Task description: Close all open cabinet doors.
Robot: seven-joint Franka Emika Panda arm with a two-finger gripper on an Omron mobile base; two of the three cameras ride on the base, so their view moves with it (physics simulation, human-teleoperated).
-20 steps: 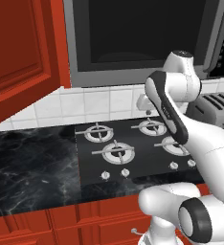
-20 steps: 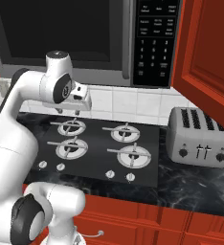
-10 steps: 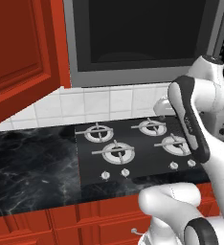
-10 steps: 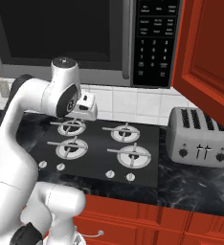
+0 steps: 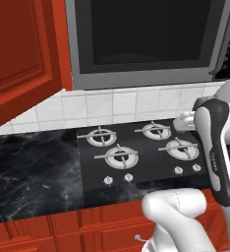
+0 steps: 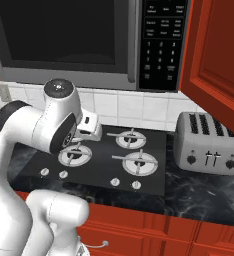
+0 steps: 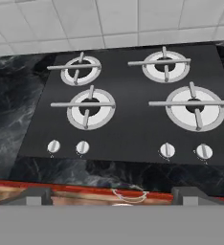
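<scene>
Swinging right across the stove [image 7: 133, 119], the arm spreads its fingers [image 7: 37, 195] empty; it should push the right cabinet door [image 6: 216, 60] squarely.

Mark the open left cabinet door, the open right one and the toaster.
left cabinet door [image 5: 18, 64], left base view, raised inner panel
right cabinet door [image 6: 221, 55], right base view, inner panel
toaster [image 6: 206, 145], right base view, front face

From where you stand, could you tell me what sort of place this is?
A home kitchen, rendered. A black four-burner gas cooktop is set into a dark marble counter with white tiles behind, a microwave hangs above it, a silver toaster stands to the right, and red cabinet doors hang open.
</scene>
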